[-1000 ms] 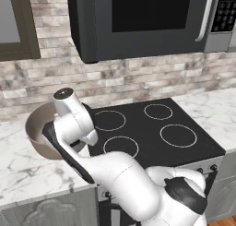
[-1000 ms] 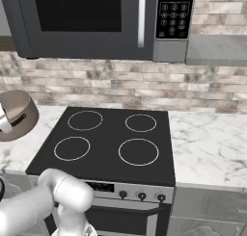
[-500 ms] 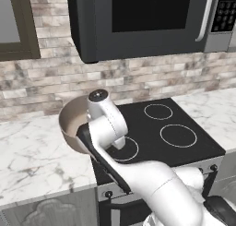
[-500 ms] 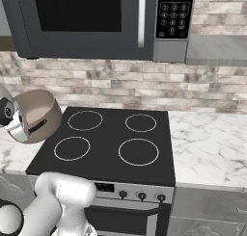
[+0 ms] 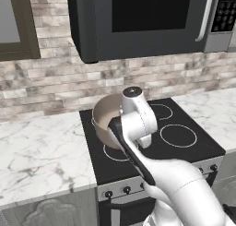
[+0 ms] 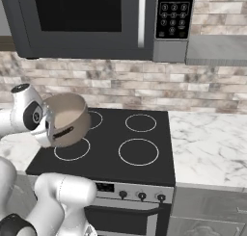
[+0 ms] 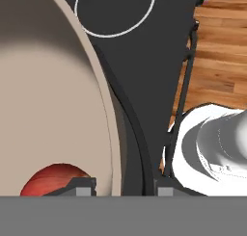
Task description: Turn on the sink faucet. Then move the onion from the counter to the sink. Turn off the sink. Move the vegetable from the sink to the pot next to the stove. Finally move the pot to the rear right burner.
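Stove with black glass takes the middle of both base views, the marble counter at its sides. The pot has come across from the left within the last second: before it hung over the counter, now it is above the front left ring, lifted and a little tilted. The end effector is clenched on the pot rim, one finger inside, one outside. The onion lies inside the pot. I judge the rear right burner is the remaining way to go.
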{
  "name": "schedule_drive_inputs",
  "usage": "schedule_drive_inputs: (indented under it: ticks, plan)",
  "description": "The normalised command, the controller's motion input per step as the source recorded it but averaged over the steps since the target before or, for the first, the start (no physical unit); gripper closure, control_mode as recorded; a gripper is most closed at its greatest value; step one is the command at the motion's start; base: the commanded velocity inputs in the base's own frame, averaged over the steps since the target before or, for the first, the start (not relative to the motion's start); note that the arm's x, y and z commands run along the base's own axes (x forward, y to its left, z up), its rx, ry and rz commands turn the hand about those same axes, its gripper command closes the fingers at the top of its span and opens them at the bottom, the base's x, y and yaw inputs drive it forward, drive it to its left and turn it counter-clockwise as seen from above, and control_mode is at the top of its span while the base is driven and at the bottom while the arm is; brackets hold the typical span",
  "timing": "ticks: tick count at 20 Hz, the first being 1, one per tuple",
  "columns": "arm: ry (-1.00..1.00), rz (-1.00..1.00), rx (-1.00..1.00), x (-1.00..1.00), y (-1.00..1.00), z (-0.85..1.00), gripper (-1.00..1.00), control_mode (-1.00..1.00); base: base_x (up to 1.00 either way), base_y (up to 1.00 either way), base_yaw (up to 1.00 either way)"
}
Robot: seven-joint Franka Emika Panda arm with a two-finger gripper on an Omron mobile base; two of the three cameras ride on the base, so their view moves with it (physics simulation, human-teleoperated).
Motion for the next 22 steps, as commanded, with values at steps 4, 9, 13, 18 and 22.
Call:
schedule_drive_inputs:
  ticks: [4,9,13,18,22]
  plan:
    - [0.04,-0.18,0.06,0.22,-0.90,0.01,1.00,-1.00,0.00,0.00,0.00]
    - [0.02,-0.15,0.05,0.30,-0.84,0.01,1.00,-1.00,0.00,0.00,0.00]
    - [0.00,-0.11,0.06,0.35,-0.84,0.01,1.00,-1.00,0.00,0.00,0.00]
    - [0.00,-0.07,0.06,0.44,-0.71,0.00,1.00,-1.00,0.00,0.00,0.00]
    - [0.00,-0.05,0.04,0.50,-0.61,0.00,1.00,-1.00,0.00,0.00,0.00]
